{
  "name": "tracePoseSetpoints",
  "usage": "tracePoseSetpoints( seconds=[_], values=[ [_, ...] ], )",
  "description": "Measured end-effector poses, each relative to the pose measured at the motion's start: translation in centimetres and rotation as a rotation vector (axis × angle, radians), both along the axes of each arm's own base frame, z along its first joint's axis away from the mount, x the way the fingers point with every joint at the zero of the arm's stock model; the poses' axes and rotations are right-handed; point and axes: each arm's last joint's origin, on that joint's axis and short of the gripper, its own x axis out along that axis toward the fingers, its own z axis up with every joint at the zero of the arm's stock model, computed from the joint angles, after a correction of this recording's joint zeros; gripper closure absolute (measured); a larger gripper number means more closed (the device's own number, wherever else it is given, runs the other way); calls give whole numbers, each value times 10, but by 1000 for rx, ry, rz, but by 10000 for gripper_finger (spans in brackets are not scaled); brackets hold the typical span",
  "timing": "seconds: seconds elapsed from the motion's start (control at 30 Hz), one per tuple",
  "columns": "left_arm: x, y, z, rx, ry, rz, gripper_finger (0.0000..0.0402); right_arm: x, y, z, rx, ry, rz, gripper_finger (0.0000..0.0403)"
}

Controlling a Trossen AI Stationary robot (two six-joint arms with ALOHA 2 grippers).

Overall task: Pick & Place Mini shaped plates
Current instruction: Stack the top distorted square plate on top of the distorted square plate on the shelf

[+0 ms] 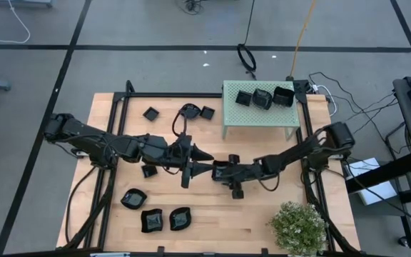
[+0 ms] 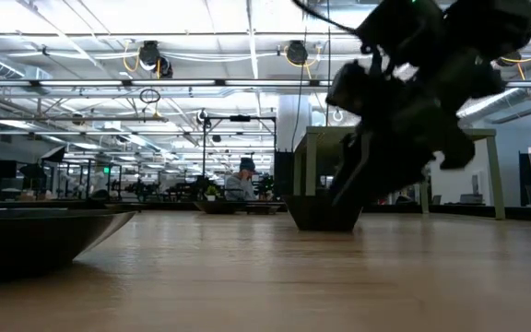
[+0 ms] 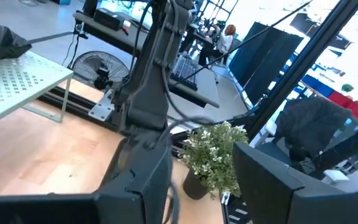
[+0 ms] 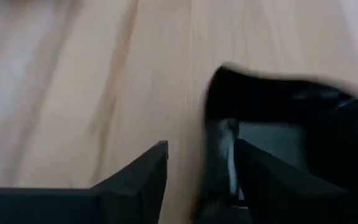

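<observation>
One black mini shaped plate (image 4: 291,118) rests on its base on the wooden table (image 1: 262,214) near the middle (image 1: 220,170). My right gripper (image 4: 201,174) is open and slants down over it, with the plate's near wall between its fingers. My left gripper (image 3: 204,199) is open and holds nothing. It hangs level above the table just left of the right gripper (image 1: 200,158). Several more black plates lie at the near left (image 1: 152,220) and far left (image 1: 150,113). Three others sit on the pale green perforated box (image 1: 259,114). My right gripper straddles the plate's near wall (image 4: 219,140), one finger (image 4: 266,180) over the hollow and the other outside above the bare wood. It comes slanting down from the table's right. I cannot tell whether either finger touches the plate, which sits flat on the table.
A potted plant (image 1: 298,225) stands at the near right corner. A dark cable loop (image 1: 187,111) lies at the far middle. One plate looms close in the low view (image 2: 35,240). People sit in the room beyond the table.
</observation>
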Motion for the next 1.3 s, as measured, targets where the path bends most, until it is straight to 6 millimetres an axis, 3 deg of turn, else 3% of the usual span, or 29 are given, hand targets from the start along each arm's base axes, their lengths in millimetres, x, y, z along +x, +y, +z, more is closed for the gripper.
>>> tracePoseSetpoints(
  seconds=[0.2,0.4,0.5,0.63,0.77,1.0,1.17,1.3],
  values=[
    [0,0,-1,-27,7,3,220,5,-1,-19,-45,13,-43,264],
    [0,-1,-1,-26,11,-2,220,4,-2,-14,-62,5,-62,375],
    [0,-1,-1,-25,15,-3,220,2,-2,-7,-54,-6,-58,394],
    [0,-1,-1,-25,15,-3,220,-4,-3,26,-47,-91,-46,402],
    [0,-1,-1,-19,8,-4,220,-21,-10,74,-61,-205,-78,402],
    [2,7,3,68,-32,29,220,-76,-43,151,-251,-397,-254,403],
    [4,21,3,122,-30,122,220,-123,-84,177,-417,-391,-476,403],
    [6,35,3,171,-25,186,220,-153,-116,182,-444,-317,-601,403]
  ],
)
